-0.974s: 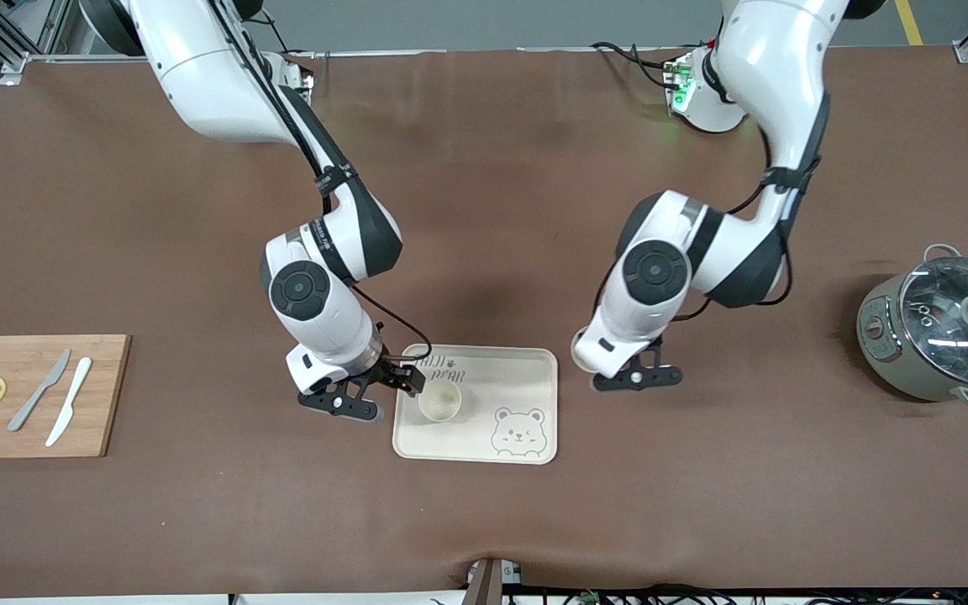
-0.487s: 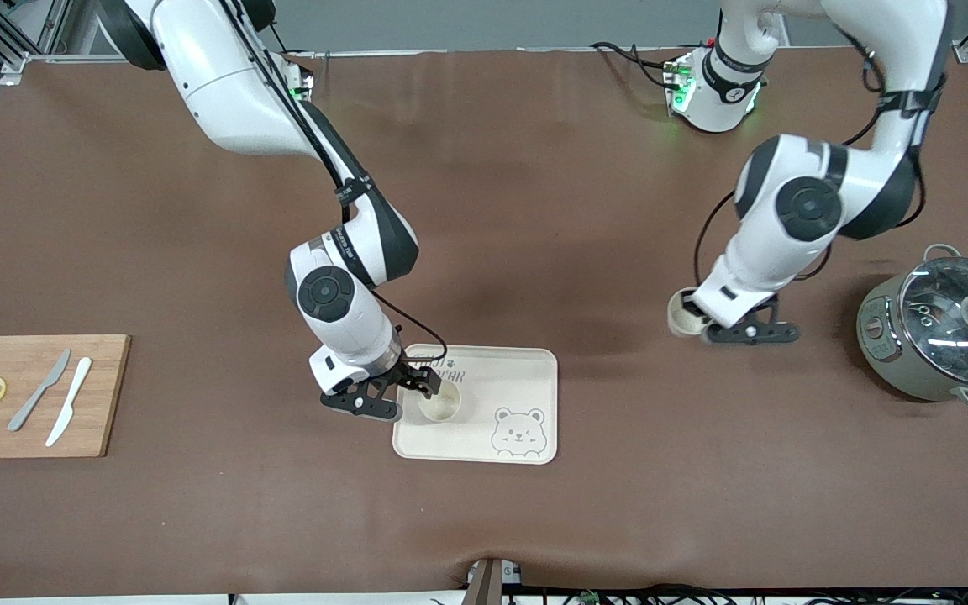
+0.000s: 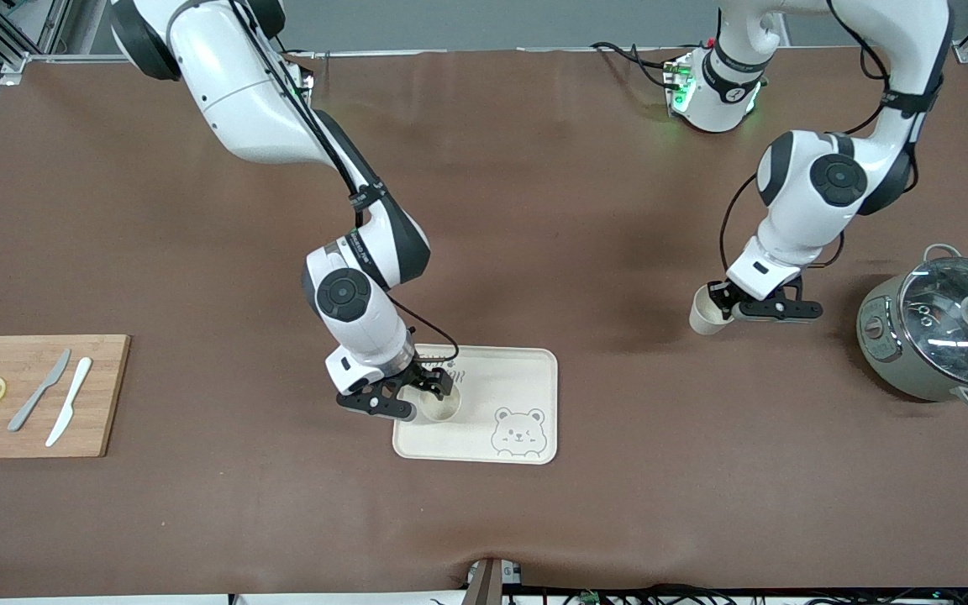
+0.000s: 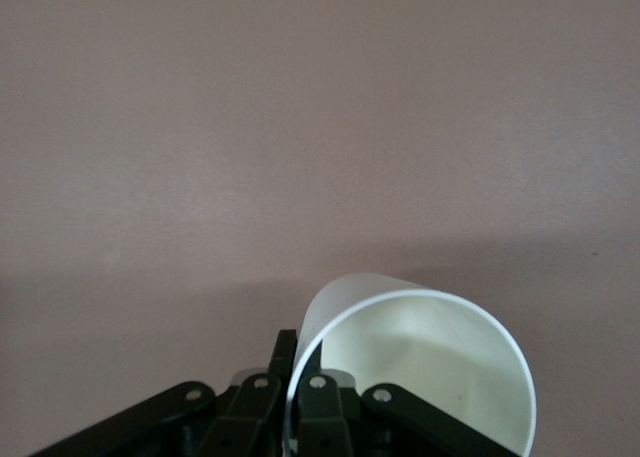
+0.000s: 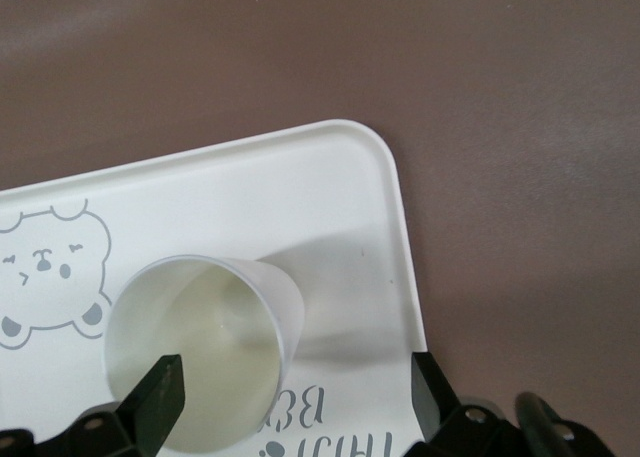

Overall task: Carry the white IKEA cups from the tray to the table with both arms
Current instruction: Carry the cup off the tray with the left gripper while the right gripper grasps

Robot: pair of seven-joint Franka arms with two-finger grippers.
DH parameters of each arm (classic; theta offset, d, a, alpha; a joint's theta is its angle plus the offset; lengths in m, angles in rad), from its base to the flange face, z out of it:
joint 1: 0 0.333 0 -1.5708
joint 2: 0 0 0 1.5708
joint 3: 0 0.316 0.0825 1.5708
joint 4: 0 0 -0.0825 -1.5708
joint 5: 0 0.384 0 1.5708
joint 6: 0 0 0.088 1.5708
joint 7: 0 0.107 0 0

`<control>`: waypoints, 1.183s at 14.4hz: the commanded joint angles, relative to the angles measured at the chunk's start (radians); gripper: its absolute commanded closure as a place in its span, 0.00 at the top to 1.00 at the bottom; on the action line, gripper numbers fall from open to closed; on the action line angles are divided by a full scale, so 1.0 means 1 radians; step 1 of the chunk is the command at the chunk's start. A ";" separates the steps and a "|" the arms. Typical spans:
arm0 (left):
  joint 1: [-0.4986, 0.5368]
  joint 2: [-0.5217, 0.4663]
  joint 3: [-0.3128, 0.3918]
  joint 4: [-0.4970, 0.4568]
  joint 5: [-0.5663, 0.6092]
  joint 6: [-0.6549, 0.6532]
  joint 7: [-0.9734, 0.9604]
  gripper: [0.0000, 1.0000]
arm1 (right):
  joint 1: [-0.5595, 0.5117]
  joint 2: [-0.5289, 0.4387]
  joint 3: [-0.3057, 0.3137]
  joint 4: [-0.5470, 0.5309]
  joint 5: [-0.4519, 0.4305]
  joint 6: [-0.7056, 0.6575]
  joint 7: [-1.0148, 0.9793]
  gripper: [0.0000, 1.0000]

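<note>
One white cup (image 3: 442,409) stands upright on the bear-printed tray (image 3: 518,378), at the tray's end toward the right arm. My right gripper (image 3: 436,391) is open just over it. In the right wrist view the cup (image 5: 195,352) sits on the tray (image 5: 330,177), with one fingertip (image 5: 160,397) over its mouth and the other outside its wall; the gripper (image 5: 295,392) grips nothing. My left gripper (image 3: 726,309) is shut on the second white cup (image 3: 705,315), held tilted over bare table between tray and pot. In the left wrist view the gripper (image 4: 300,382) pinches the cup's (image 4: 430,362) wall.
A grey-green pot with a glass lid (image 3: 942,328) stands at the left arm's end of the table, close to the held cup. A wooden cutting board (image 3: 30,420) with two knives and lemon slices lies at the right arm's end.
My left arm has carried its cup from beside the tray toward the pot. My right gripper has shifted from beside the tray's cup to over its rim.
</note>
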 commanded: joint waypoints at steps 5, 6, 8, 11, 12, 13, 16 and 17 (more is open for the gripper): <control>0.006 0.064 -0.010 0.004 -0.028 0.061 0.009 0.00 | 0.016 0.047 -0.013 0.032 -0.010 0.041 0.026 1.00; 0.005 0.070 -0.010 0.003 -0.042 0.061 0.012 0.00 | 0.016 0.054 -0.013 0.032 -0.011 0.051 0.026 1.00; 0.006 0.077 -0.010 0.000 -0.070 0.059 0.014 0.00 | 0.021 0.058 -0.014 0.030 -0.011 0.055 0.026 1.00; 0.005 0.086 -0.011 -0.011 -0.075 0.058 0.015 0.00 | 0.022 0.062 -0.014 0.030 -0.011 0.057 0.026 1.00; 0.005 0.093 -0.011 -0.011 -0.075 0.058 0.015 0.00 | 0.022 0.064 -0.014 0.032 -0.011 0.057 0.026 1.00; 0.005 0.100 -0.011 -0.011 -0.075 0.058 0.015 0.00 | 0.022 0.064 -0.014 0.032 -0.011 0.057 0.026 1.00; 0.005 0.120 -0.011 -0.011 -0.075 0.058 0.017 0.00 | 0.022 0.065 -0.014 0.032 -0.011 0.057 0.026 1.00; 0.006 0.121 -0.011 -0.011 -0.075 0.058 0.017 0.00 | 0.022 0.067 -0.014 0.032 -0.011 0.057 0.024 1.00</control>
